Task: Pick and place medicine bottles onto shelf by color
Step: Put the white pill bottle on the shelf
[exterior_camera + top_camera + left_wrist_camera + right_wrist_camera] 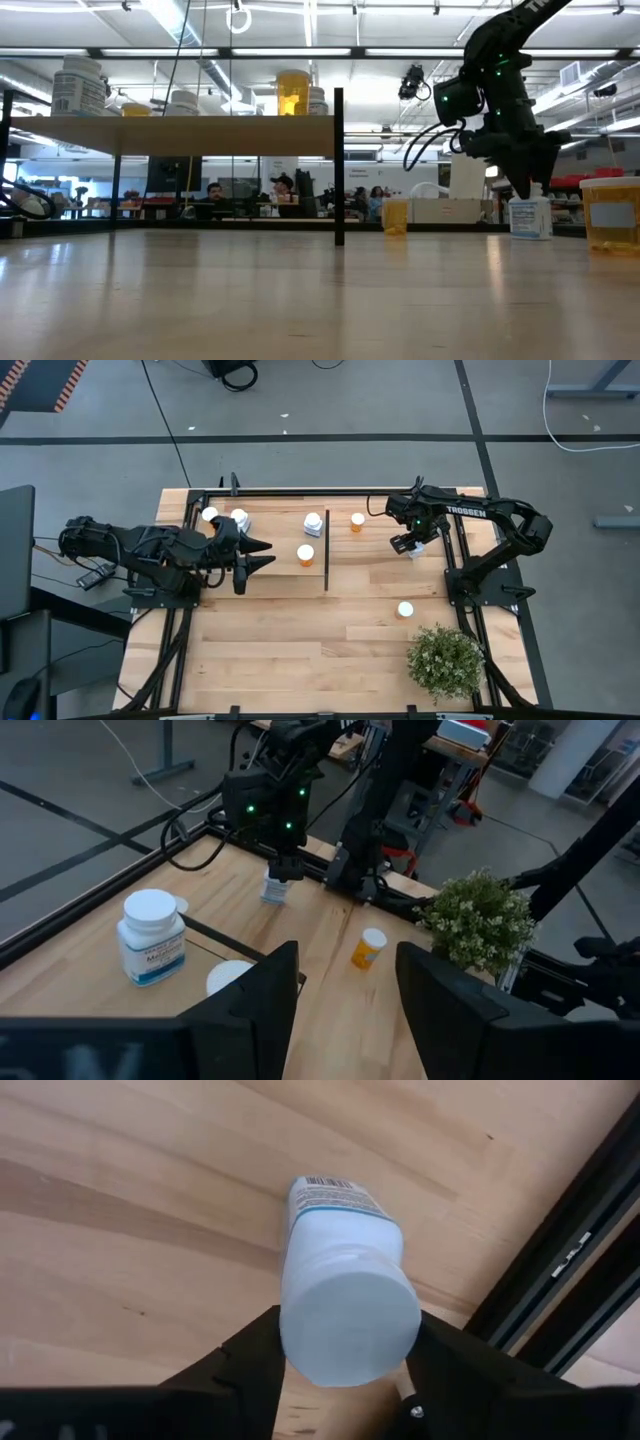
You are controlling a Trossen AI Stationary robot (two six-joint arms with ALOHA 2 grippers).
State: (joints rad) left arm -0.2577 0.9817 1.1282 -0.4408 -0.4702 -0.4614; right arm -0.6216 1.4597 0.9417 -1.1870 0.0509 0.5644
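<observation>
Two hands are at work over the plank table. The right hand [345,1355] hangs near the table's right edge, toward its far corner, its two dark fingers [245,1370] set on either side of a white, white-capped cylindrical medicine bottle [340,1280]; they look pressed to its sides, likely so it can be carried to its colour group. The bottle stands upright on the wood, long axis vertical, cap toward the wrist. The left hand [262,554] hovers over the raised light-wood shelf [285,582] near the table's far-left corner, fingers apart and empty, probably waiting. One orange bottle [306,555] stands just beside the shelf's thin black divider [327,550].
</observation>
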